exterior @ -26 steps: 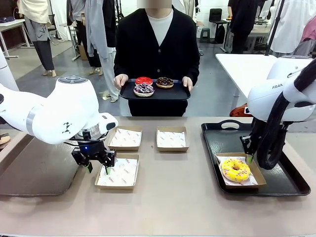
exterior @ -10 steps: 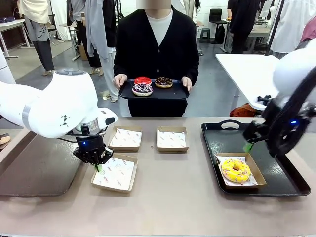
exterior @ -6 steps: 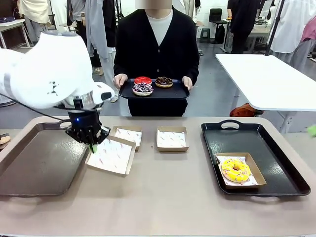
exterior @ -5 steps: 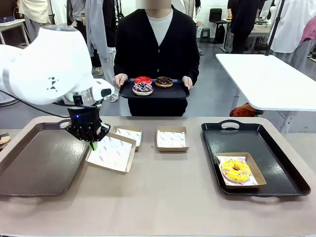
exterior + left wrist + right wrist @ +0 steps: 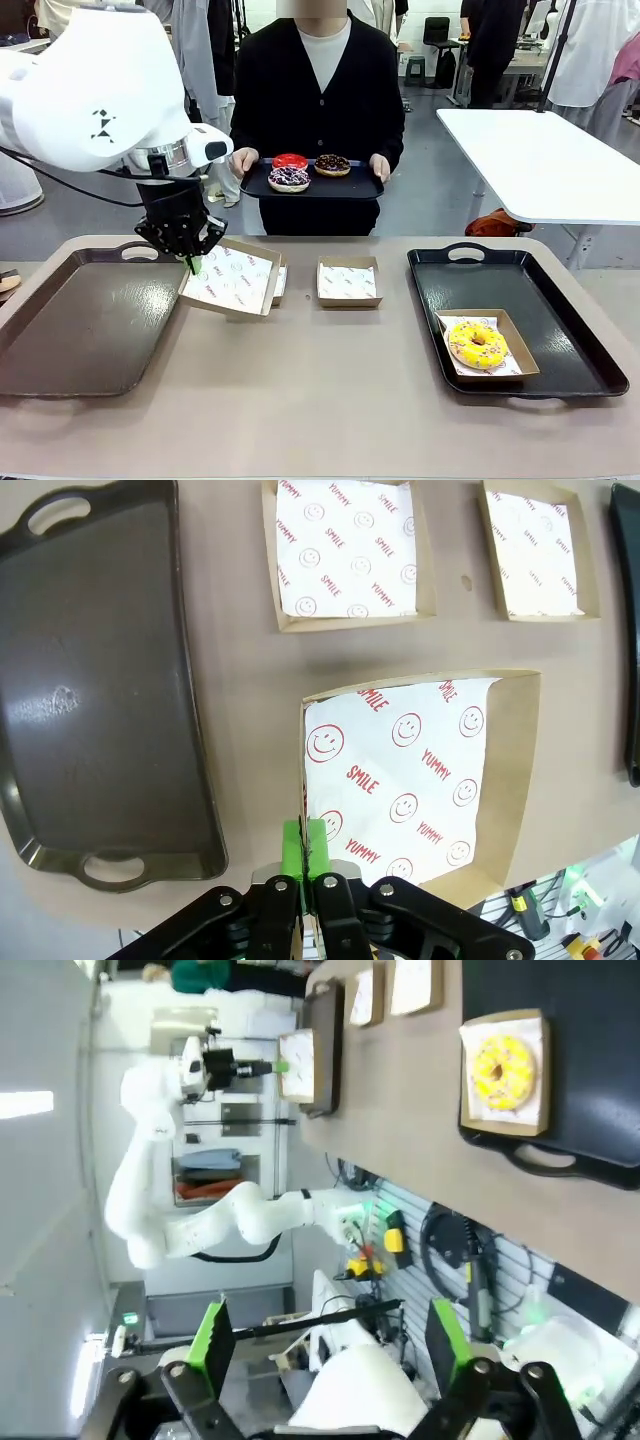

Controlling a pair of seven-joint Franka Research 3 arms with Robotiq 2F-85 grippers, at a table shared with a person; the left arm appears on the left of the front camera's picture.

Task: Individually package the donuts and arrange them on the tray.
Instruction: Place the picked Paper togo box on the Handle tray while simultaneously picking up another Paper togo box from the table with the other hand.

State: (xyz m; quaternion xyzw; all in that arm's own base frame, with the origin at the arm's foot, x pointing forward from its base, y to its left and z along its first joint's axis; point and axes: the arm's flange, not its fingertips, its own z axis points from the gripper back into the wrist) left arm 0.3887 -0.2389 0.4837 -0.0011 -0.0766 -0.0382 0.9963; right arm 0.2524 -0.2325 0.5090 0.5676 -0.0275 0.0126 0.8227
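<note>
The left tool [image 5: 192, 262] has its green pads pressed together on one wall of a paper-lined carton [image 5: 232, 281], pinching only that thin rim. The carton hangs clear of the tabletop [image 5: 330, 400], tipped so that its lined inside faces the robot's side. It sits just past the right edge of the left tray [image 5: 80, 330].

From where I stand this looks like the carrying step, bringing an empty carton up to be filled. A one-wall grip like that lets the cardboard swing or bend, and the loose paper could slide out. I'd want a slow move, with the carton levelled before anything goes in. Its open side should end up under or beside the incoming donut, not angled away.

Below the held carton, two more empty cartons [image 5: 345, 550] [image 5: 540, 545] lie flat on the tabletop.

The donuts yet to be packed are three: the purple donut [image 5: 290, 179], the red donut [image 5: 291, 162] and the chocolate donut [image 5: 333, 165]. They sit on a small black tray [image 5: 355, 190] that the person holds in both hands beyond the far edge. They are up and to the right of the left tool, near it but apart, and the purple one is closest.

The yellow donut [image 5: 477, 344] is already boxed on the right tray [image 5: 575, 330], well away. The right tool [image 5: 328, 1338] is spread wide with nothing in it, off beyond the tabletop's edge.
</note>
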